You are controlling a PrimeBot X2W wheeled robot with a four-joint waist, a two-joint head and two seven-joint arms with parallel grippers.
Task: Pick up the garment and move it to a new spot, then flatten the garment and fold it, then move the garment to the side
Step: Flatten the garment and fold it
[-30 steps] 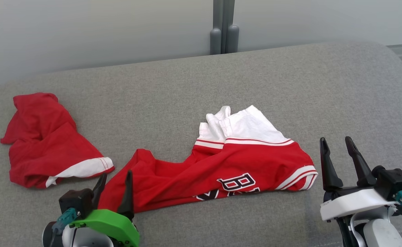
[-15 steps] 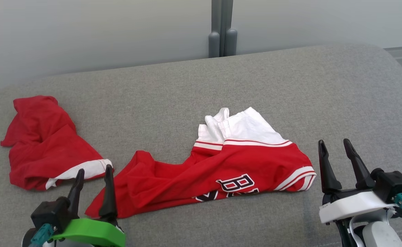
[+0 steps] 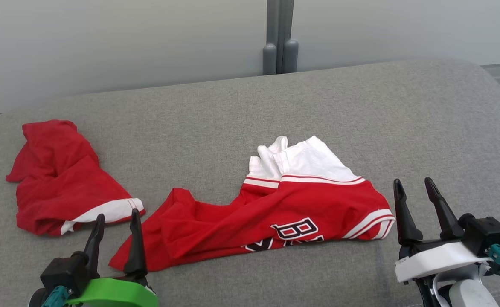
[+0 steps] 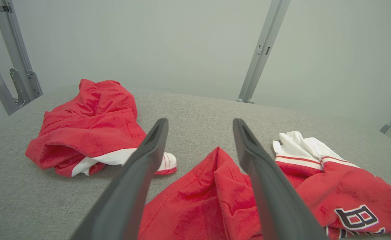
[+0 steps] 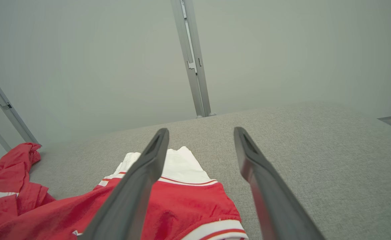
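The red and white shirt is laid crumpled across the middle of the grey worktop, with its white part toward the wall and its black lettering toward the robot. A second ago its near left corner was hidden behind the left gripper. Now that corner is uncovered and is seen lying flat on the worktop.

The left gripper has been drawn away to the left. A second ago its fingertips stood over the shirt's left end. Now they are raised just beside that corner, in front of the gap between the shirt and a second red garment that lies crumpled at the worktop's left end. Its jaws are spread wide and nothing is held between them. This is also seen in the left wrist view, where the same gripper frames bare worktop between the two garments.

The right gripper is hardly changed. It is held just right of the shirt's striped edge, clear of the cloth, with its fingers pointing up and away, parted and empty. The small shift of the whole head view is the camera's own.
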